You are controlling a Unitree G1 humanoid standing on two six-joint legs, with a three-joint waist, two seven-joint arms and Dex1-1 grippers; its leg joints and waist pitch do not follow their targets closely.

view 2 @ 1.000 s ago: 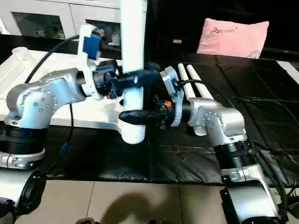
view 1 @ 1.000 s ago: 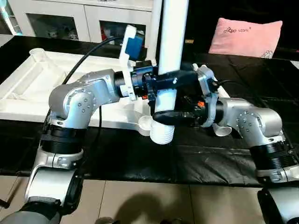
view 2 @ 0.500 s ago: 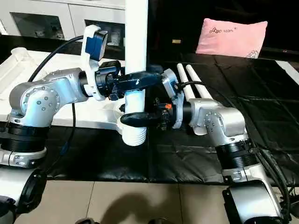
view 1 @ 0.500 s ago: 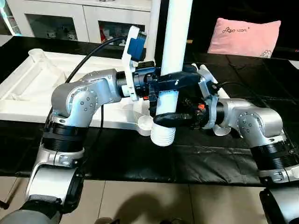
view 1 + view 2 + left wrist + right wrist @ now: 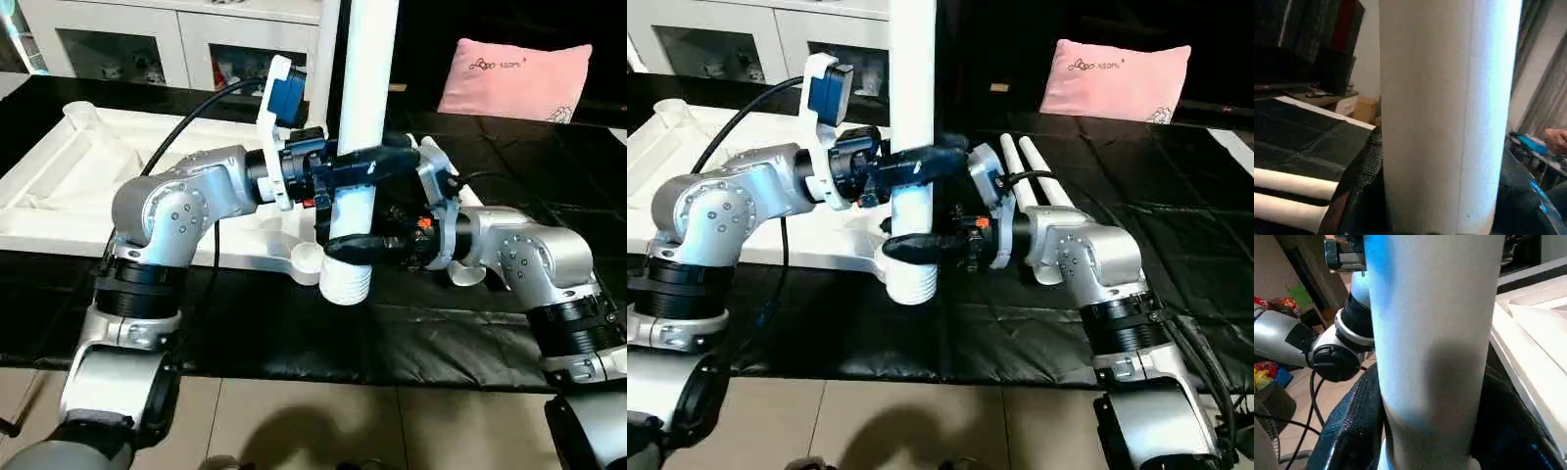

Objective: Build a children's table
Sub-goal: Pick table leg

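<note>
Item: white tube leg point(image 5: 364, 88), held upright between both arms, its ribbed lower end point(image 5: 345, 282) hanging well above the black sheet point(image 5: 294, 333) and just beside a round corner socket point(image 5: 309, 257) of the tabletop.

Item: left gripper point(image 5: 367, 168), reaching in from the robot's left, fingers closed around the leg at its upper grip; in the left wrist view the leg point(image 5: 1444, 112) stood between the black fingers point(image 5: 1369, 166).

Item: right gripper point(image 5: 358, 245), reaching in from the robot's right, fingers clamped around the same leg lower down, just above the ribbed end.

Item: white tabletop point(image 5: 69, 186), lying upside down on the black sheet to the robot's left, ribbed underside up, another socket point(image 5: 80, 116) at its far corner.

Item: two further white legs point(image 5: 1029, 171), lying side by side on the sheet behind the right forearm.

Item: pink pillow point(image 5: 514, 80), far right. White cabinet point(image 5: 147, 44) with glass doors, far left.
</note>
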